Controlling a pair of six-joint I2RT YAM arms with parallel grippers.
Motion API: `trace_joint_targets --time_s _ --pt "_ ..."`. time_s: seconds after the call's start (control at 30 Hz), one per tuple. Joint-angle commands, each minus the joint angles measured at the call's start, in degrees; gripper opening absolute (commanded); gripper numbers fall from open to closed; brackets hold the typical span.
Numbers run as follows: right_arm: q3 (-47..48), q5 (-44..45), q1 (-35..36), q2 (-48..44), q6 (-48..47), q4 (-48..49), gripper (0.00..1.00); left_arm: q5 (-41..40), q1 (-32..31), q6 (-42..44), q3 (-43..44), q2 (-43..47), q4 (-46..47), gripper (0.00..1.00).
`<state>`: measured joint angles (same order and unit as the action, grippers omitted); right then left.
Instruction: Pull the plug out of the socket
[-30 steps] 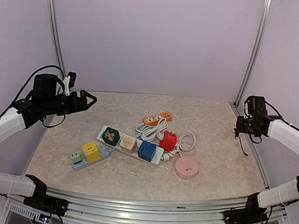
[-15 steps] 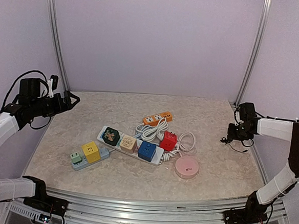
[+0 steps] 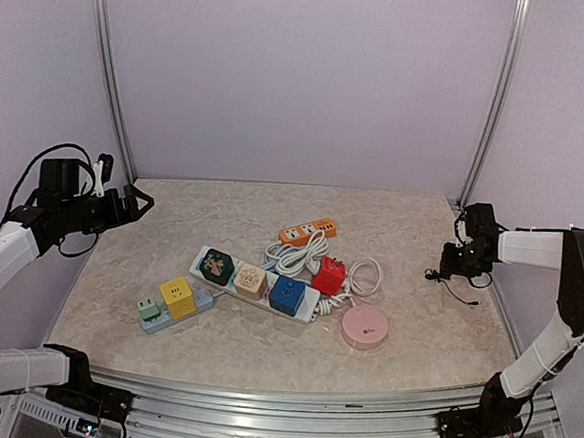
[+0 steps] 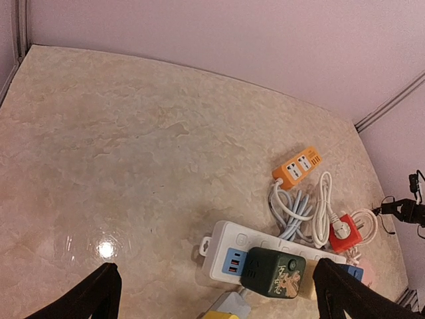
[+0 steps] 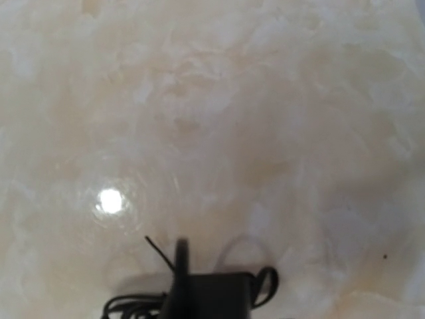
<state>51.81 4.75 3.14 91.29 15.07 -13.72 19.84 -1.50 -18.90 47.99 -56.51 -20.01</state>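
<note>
The white socket strip (image 3: 201,259) (image 4: 229,247) lies mid-table with a dark green cube plug (image 3: 217,266) (image 4: 272,271), a beige one (image 3: 251,280) and a blue one (image 3: 287,295) seated in it. My left gripper (image 3: 139,200) (image 4: 222,299) hangs open, high at the far left, well away from the strip. My right gripper (image 3: 450,264) is low over the table's right side. Under it, a small black block (image 5: 212,296) with thin black wires (image 3: 458,289) rests on or just above the surface. The blurred right wrist view does not show how its jaws stand.
A grey strip (image 3: 202,299) with a yellow cube (image 3: 177,296) and a green cube (image 3: 148,309) lies front left. An orange strip (image 3: 308,230), coiled white cords (image 3: 304,255), a red cube (image 3: 328,276) and a pink disc (image 3: 365,326) sit around the centre. Metal posts stand at the back corners.
My left arm drew back to the left and lower, its jaws spreading wider. My right gripper came down and slightly inward to the table with the black wired block.
</note>
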Motion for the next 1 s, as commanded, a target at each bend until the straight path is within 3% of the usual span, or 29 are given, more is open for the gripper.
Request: trace_joint_targets --time_s 0.0,0.47,0.67,0.97 --pt "0.78 0.51 -0.76 1.14 -0.42 -1.42 0.49 2.69 0.62 1.4 0.78 -0.31 -0.38 0.99" --pt "0.05 -0.55 -0.74 -2.82 -2.16 -1.38 0.89 4.62 0.76 1.58 0.34 -0.43 0.49 0.99" --pt "0.0 -1.51 -0.76 -6.35 -3.46 -1.9 0.93 5.4 0.75 1.67 0.1 -0.47 1.12 0.99" --pt "-3.71 -9.89 5.45 -21.34 -9.02 3.07 0.93 16.4 0.76 1.61 -3.02 0.87 7.81 0.99"
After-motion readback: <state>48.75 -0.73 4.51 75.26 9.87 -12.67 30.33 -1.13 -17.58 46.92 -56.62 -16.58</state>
